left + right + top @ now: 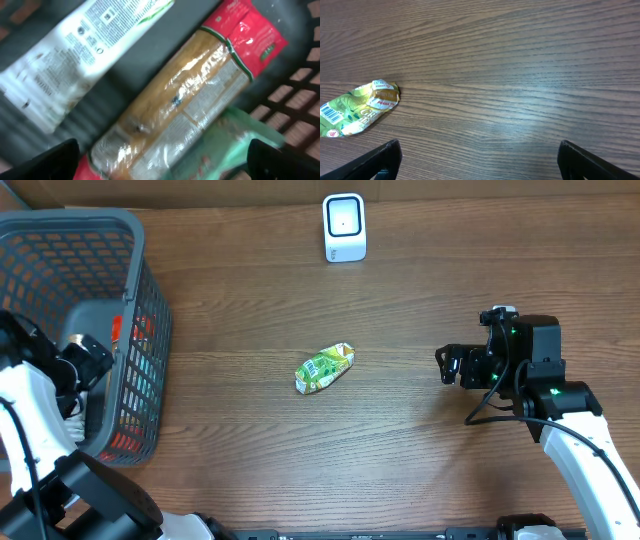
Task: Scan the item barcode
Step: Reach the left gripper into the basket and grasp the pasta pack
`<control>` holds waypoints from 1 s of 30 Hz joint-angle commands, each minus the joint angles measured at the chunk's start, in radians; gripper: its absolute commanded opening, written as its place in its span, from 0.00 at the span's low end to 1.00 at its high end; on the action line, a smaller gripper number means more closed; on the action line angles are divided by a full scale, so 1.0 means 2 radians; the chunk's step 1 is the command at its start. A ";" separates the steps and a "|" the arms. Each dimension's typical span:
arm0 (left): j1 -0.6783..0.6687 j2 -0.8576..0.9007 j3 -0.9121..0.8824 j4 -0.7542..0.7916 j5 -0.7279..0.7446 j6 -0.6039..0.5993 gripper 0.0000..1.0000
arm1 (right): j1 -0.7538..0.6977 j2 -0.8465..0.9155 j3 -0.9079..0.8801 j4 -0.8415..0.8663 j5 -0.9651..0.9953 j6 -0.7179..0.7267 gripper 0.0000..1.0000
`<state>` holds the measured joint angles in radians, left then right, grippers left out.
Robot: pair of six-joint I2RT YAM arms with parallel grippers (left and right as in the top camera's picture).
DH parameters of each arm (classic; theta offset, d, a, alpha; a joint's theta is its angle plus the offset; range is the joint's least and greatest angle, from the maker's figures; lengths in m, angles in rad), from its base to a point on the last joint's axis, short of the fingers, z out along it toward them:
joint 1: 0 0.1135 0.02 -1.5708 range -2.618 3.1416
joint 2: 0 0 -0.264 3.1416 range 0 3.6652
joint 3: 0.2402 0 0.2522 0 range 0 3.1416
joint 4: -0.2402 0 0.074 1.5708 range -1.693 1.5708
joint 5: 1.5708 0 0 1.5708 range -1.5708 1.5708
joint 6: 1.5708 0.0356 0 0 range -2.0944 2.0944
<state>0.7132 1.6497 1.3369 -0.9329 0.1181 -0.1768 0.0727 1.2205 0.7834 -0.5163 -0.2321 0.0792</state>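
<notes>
Pasta packet (185,100) below left gripper (165,161)

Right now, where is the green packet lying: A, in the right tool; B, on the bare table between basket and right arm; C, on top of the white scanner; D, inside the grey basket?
B: the green packet lies on the wooden table, apart from the basket, the scanner and the open right tool.

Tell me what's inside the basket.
The basket holds a pasta pack, a white pouch and a green pack partly under the pasta. Anything lower is hidden.
</notes>
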 commanded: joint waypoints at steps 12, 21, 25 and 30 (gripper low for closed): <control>-0.014 0.009 -0.139 0.173 0.017 0.087 1.00 | 0.000 0.001 0.008 0.003 -0.003 0.003 1.00; -0.017 0.036 -0.154 0.200 0.014 0.104 0.98 | 0.000 0.001 0.008 0.003 -0.003 0.003 1.00; -0.017 0.071 -0.154 0.200 0.014 0.117 0.95 | 0.000 0.001 0.008 0.003 -0.003 0.003 1.00; -0.017 0.104 -0.154 0.200 0.015 0.117 0.76 | 0.000 0.001 0.008 0.003 -0.003 0.003 1.00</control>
<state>0.6880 1.7649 1.0641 -0.5106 0.1699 0.0196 0.0727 1.2205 0.7834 -0.5167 -0.2321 0.0792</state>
